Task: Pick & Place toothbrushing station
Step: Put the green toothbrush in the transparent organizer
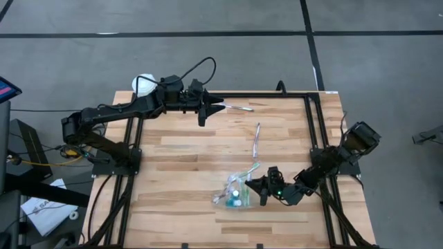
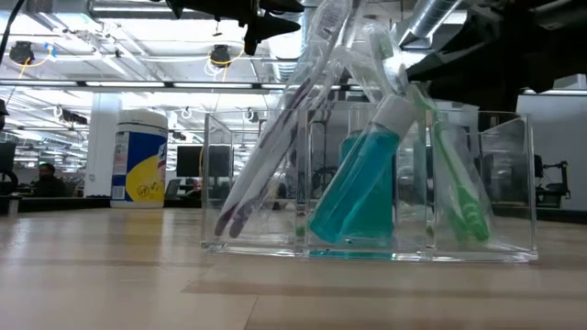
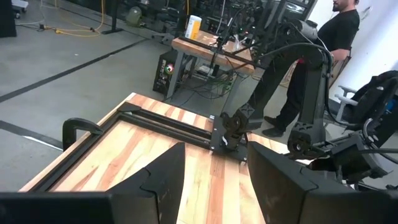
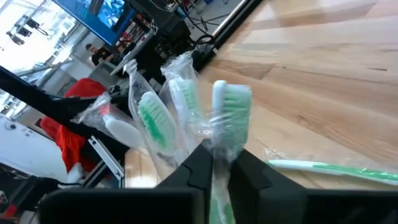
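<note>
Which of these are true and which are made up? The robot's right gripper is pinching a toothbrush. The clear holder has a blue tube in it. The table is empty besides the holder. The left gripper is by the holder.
1. The right gripper pinches a wrapped toothbrush: true.
2. The clear holder contains a teal tube: true.
3. Nothing else lies on the table: false, loose toothbrushes lie on the wood.
4. The left gripper is beside the holder: false, it hovers near the table's far edge, open.
</note>
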Controlling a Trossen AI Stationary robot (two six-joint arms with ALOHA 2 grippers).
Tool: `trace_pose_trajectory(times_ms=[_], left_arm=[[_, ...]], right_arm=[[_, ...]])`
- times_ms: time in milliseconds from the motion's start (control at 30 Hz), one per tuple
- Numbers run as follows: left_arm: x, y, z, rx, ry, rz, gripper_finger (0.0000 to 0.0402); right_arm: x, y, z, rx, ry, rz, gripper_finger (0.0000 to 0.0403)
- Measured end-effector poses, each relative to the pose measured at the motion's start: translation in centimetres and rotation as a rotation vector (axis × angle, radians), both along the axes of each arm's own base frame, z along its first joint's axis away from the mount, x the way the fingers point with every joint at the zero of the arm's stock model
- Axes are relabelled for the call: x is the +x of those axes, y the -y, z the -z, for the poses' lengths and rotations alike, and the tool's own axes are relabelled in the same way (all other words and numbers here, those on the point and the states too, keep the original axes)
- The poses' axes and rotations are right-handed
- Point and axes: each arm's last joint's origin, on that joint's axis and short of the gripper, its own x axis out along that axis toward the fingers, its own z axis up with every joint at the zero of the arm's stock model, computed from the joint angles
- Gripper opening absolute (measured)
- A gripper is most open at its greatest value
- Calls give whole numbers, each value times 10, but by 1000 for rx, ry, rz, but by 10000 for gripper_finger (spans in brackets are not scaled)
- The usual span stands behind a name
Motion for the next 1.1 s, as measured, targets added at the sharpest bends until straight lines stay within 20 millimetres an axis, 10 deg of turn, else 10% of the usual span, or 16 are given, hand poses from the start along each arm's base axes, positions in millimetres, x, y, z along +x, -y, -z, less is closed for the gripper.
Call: trace_pose_trajectory(times_ms=[567, 1100], left_arm=[[-2, -6, 0, -1, -1, -21, 167], [-2, -6, 1, -3, -4, -22, 167]], right_arm=[[1, 3, 4, 59, -38, -21, 241], [-8, 11, -20, 100, -33, -1, 253]])
